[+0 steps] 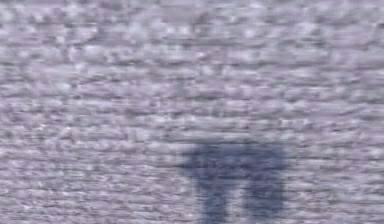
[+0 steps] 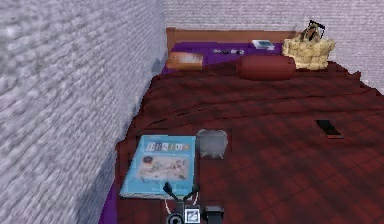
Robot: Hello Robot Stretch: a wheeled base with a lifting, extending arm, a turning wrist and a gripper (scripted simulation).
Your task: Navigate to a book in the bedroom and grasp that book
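Running up the arm side view's left, a grey wall (image 2: 60, 90) borders a dark red bed (image 2: 280, 150). A light blue book (image 2: 158, 165) lies flat at the frame's lower left of centre. At bottom centre, the gripper (image 2: 173, 190) meets the book's corner; I cannot tell how its jaws stand or whether it holds anything.

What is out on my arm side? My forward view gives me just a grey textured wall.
Observer: A light blue book lies flat on a bed with a dark red checked cover, near the wall.
Operator: Where is the gripper relative to that book?
Observer: In the arm side view, the gripper shows at the book's lower right corner. I cannot tell whether it touches the book or holds anything.
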